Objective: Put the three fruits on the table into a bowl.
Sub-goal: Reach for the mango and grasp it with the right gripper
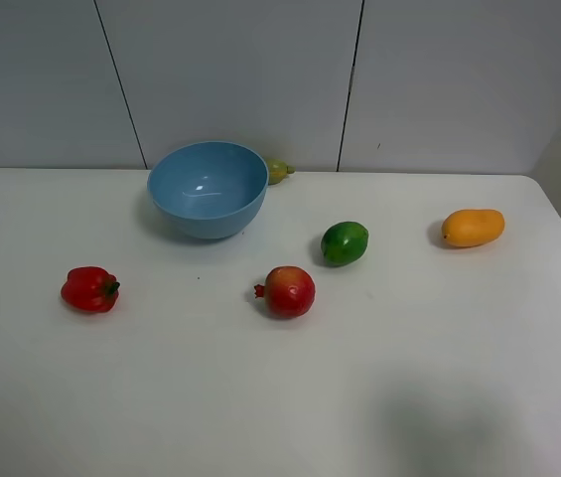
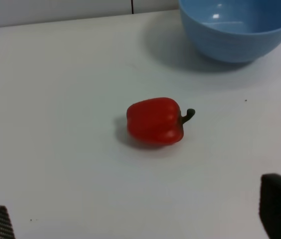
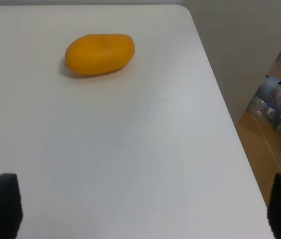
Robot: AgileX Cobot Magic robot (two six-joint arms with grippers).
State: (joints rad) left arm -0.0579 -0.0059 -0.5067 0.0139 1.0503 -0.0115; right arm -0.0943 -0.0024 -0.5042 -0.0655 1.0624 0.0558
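On the white table (image 1: 280, 397) lie an orange-yellow mango (image 1: 473, 228) at the right, a glossy green fruit (image 1: 345, 242) near the middle, and a red pomegranate (image 1: 288, 291) in front of it. The light-blue bowl (image 1: 208, 188) stands at the back, left of centre, and holds nothing. No arm shows in the exterior high view. My left gripper (image 2: 140, 224) is open and empty, with the bowl (image 2: 239, 27) beyond it. My right gripper (image 3: 140, 209) is open and empty, some way short of the mango (image 3: 99, 54).
A red bell pepper (image 1: 89, 289) with a green stem lies at the left, also in the left wrist view (image 2: 156, 120). A small yellow-green pear-like fruit (image 1: 278, 171) sits behind the bowl. The table's right edge (image 3: 220, 99) drops to a wooden floor with clutter (image 3: 279, 107).
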